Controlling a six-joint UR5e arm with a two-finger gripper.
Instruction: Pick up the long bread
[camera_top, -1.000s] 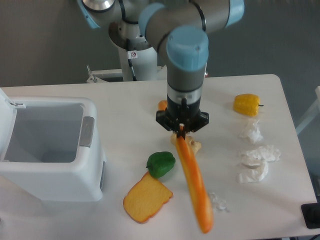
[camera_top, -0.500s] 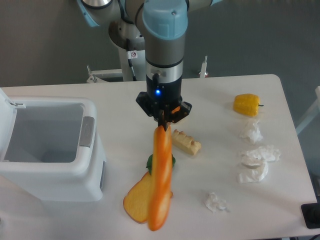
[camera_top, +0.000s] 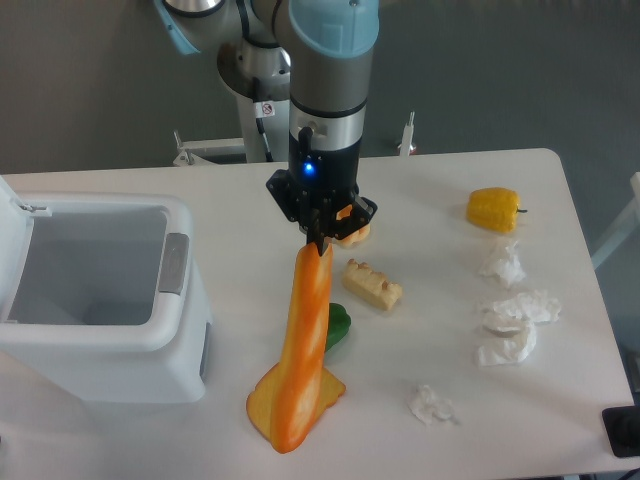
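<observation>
The long bread (camera_top: 304, 350), clenched at its top end by the gripper (camera_top: 319, 240), is now swung further left toward the bin (camera_top: 150, 340) and hangs lifted, so pickup is judged achieved

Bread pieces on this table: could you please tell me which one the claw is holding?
The long glossy orange-yellow toy baguette, hanging from the claw; the flat orange toast slice and pale bumpy chunk lie free.
</observation>
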